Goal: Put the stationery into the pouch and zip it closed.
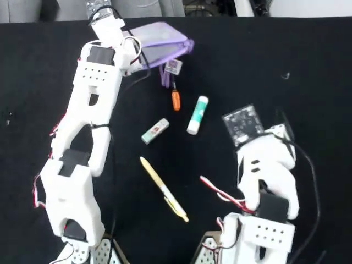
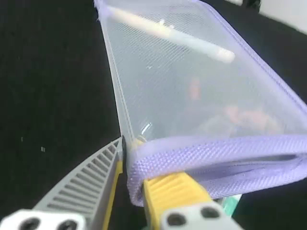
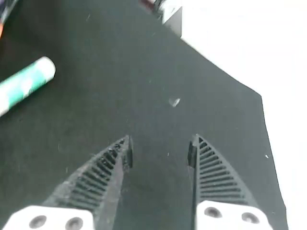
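The pouch [image 1: 159, 37], of lilac mesh, is found at the far side of the black worktop [image 1: 286, 49], with its tagged zip pull [image 1: 172, 67] hanging toward the loose items. The left gripper [image 2: 132, 160] is at the pouch. Its jaws, one grey and one yellow, are pressed onto the purple seamed edge, with the fabric pinched between them. A pale, long shape and some reddish patches are visible through the mesh in the left wrist view; whether these lie inside the pouch cannot be told. The right gripper [image 3: 160, 143] is held over bare worktop with its jaws spread and nothing between them; the glue stick [image 3: 26, 82] lies off to one side of it, apart. Four pieces of stationery are recorded outside the pouch: the glue stick, an orange pen-like item [image 1: 176, 100] just below the zip pull, a small eraser-like block [image 1: 155, 131], and a yellow pen [image 1: 163, 188] nearest the arm bases. All four lie separate from one another. Progress is judged to be early: the pouch is secured at one edge, but no item on the worktop is gripped, and each is yet to be lifted and loaded. Zipping is outstanding, and whether the mouth is open is not clearly shown.
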Tool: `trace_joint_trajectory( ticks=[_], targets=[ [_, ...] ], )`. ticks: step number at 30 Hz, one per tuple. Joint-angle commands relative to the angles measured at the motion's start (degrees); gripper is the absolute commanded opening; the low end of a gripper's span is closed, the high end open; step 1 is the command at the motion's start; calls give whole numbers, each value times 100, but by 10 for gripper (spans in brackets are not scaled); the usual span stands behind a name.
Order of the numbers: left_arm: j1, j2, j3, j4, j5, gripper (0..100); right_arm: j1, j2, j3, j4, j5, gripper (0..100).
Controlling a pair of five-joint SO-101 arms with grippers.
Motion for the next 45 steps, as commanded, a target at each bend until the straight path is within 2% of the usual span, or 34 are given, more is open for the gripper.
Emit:
trace_joint_trajectory(
  ticks=[1, 5, 9, 14, 17, 23, 28, 33, 39, 42, 45],
  targets=[
    [312, -308, -198, 800, 132, 29, 97, -92, -13, -352, -615, 201],
    [611, -607, -189, 1407, 105, 29, 53, -92, -22, -536, -1099, 201],
    [910, -985, -189, 1618, 97, 29, 35, 224, -75, -818, -1565, 204],
    [884, -1662, -189, 1618, 88, 29, -607, 1411, -215, -1495, -1802, 204],
    [418, -2136, -189, 1609, -26, 29, -1099, 2387, -453, -2127, -1864, 205],
    [-831, -2980, -189, 1565, -229, 29, -1705, 4673, -1490, -3138, -3059, 205],
    [-1754, -3235, -189, 1433, -229, 29, -1960, 6413, -2668, -2567, -4079, 205],
    [-2510, -3235, -154, 1178, -220, 29, -2295, 7327, -3442, -2145, -4387, 204],
    [-2879, -3279, 576, 633, -229, 29, -2936, 7653, -3741, -2127, -4624, 202],
    [-2862, -3279, 989, 369, -229, 29, -2971, 7864, -3758, -2119, -5257, 202],
    [-2862, -3288, 1279, 141, -229, 29, -2822, 8101, -3864, -2022, -5433, 202]
  ],
)
